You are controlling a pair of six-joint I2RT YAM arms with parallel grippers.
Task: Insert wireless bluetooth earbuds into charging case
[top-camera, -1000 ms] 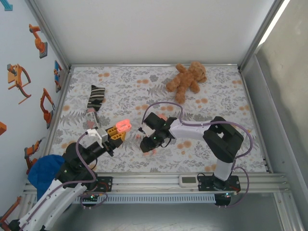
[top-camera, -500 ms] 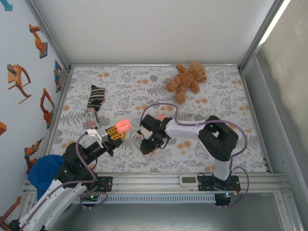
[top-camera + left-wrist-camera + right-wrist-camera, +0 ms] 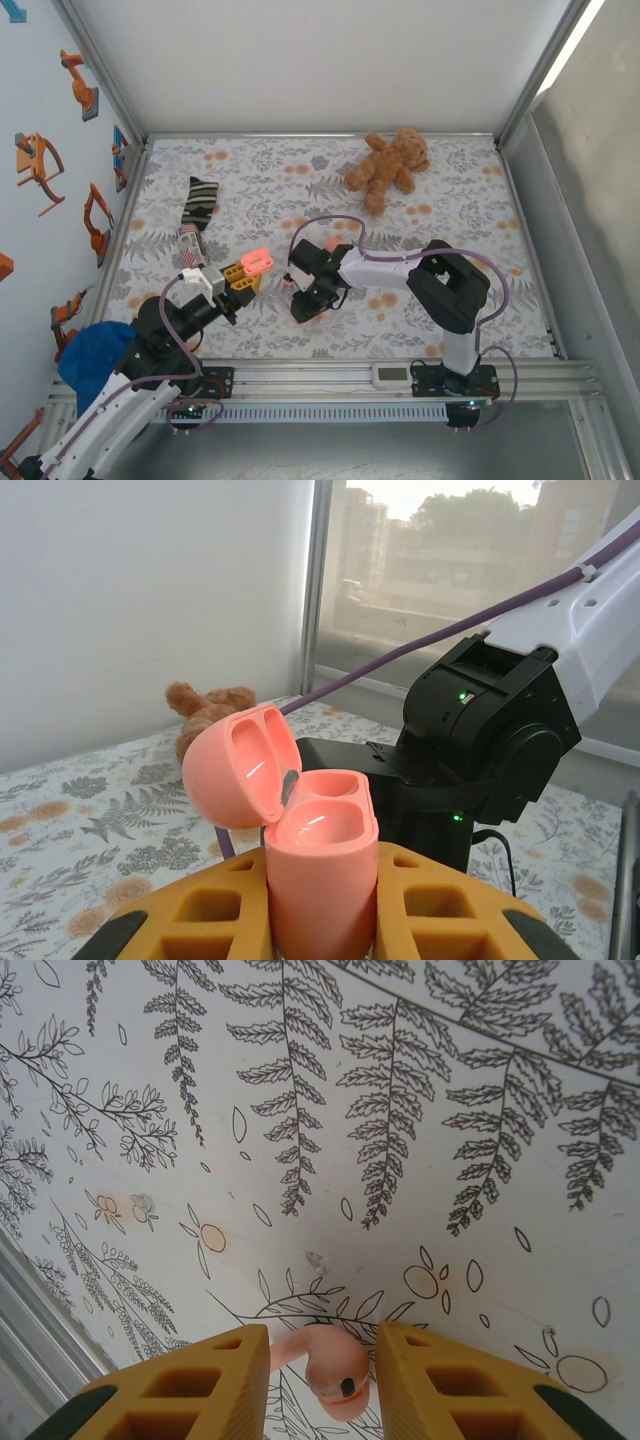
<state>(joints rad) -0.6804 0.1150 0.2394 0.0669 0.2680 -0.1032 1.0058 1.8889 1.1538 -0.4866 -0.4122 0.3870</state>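
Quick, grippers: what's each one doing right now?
Left gripper: closed on the open pink charging case.
Right gripper: open around a salmon-pink earbud, not yet held between its fingertips.

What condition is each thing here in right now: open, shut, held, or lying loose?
charging case: lid open, wells empty, held upright.
left tool: shut on charging case.
earbud: lying loose between fingers.
right tool: partly open around earbud.
teddy bear: lying loose.
sock: lying flat.

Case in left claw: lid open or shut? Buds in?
Open and empty. The charging case has its lid tipped back; both wells show bare.
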